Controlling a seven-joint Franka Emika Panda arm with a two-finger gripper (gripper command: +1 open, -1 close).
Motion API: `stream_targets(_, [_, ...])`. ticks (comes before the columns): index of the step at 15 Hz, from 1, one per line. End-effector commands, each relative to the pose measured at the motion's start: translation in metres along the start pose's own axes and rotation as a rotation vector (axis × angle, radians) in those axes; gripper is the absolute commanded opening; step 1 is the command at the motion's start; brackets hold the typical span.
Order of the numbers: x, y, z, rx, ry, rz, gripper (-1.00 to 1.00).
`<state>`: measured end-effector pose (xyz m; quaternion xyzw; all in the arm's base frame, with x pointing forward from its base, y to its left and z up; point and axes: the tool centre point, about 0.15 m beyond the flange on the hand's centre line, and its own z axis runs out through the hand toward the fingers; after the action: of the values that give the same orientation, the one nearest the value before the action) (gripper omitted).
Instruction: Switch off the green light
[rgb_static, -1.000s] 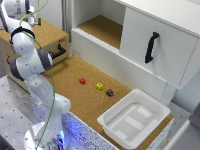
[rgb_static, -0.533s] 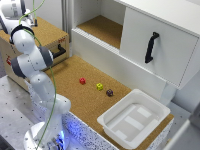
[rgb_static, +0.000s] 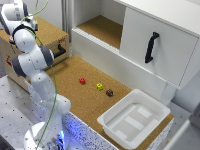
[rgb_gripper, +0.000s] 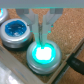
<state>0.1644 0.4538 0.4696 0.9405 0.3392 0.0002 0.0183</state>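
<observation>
In the wrist view the green light (rgb_gripper: 42, 52) is a round button in a metal ring, glowing bright cyan-green on a cork surface. My gripper (rgb_gripper: 42, 42) stands directly over it, fingers close together and shut on nothing, tips at or just above the lit face. I cannot tell whether they touch it. In the exterior view the arm's hand (rgb_static: 16, 12) reaches over the cork-topped box (rgb_static: 50, 35) at the far left. The light itself is hidden there.
An unlit blue button (rgb_gripper: 17, 30) sits beside the lit one, and a black handle is close by. On the cork table lie a red block (rgb_static: 82, 80), a yellow block (rgb_static: 99, 86) and a dark block (rgb_static: 109, 92). There is also a white tray (rgb_static: 132, 120) and a white cabinet with a black handle (rgb_static: 150, 47).
The hand has moved down slightly over the box. Nothing else in the scene has moved.
</observation>
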Motion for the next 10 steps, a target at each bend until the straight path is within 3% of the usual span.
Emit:
stream_targets(1, [-0.005, 0.018, 0.037, 0.029, 0.005, 0.091, -1.0])
stream_targets(6, [-0.007, 0.015, 0.042, 0.036, 0.017, 0.097, -1.0])
stream_targets(10, [-0.018, 0.014, -0.026, 0.041, 0.112, 0.104, -1.0])
